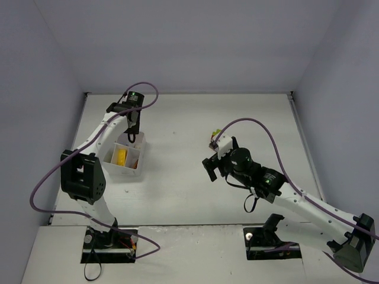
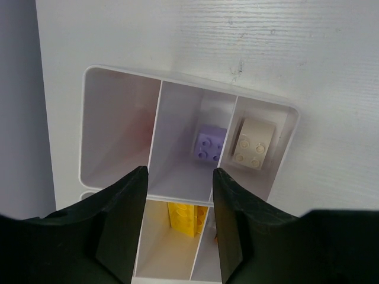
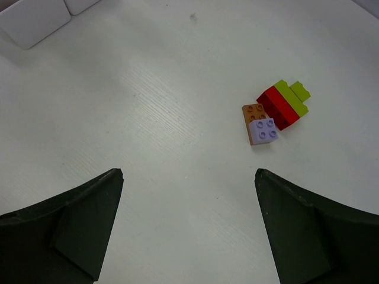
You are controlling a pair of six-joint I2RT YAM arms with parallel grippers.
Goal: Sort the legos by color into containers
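Left fingers (image 2: 127, 219) are hovering spread over the tray's (image 2: 118, 74) lilac brick (image 2: 208, 144); right fingers (image 3: 71, 225), spread too, are needing to pinch from the pile (image 3: 275, 112) ahead.

Tray (image 2: 115, 130) left on table (image 1: 189, 195), bricks (image 2: 208, 144) in tray cells (several adjoining), brick cluster (image 3: 275, 112) well apart, rightward

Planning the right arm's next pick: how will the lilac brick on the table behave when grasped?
The lilac brick looks hard, small and probably light, so it should lift without bending. It seems to sit on the orange brick; if clipped together, both may rise. Its blocky, flat shape is unlikely to roll.
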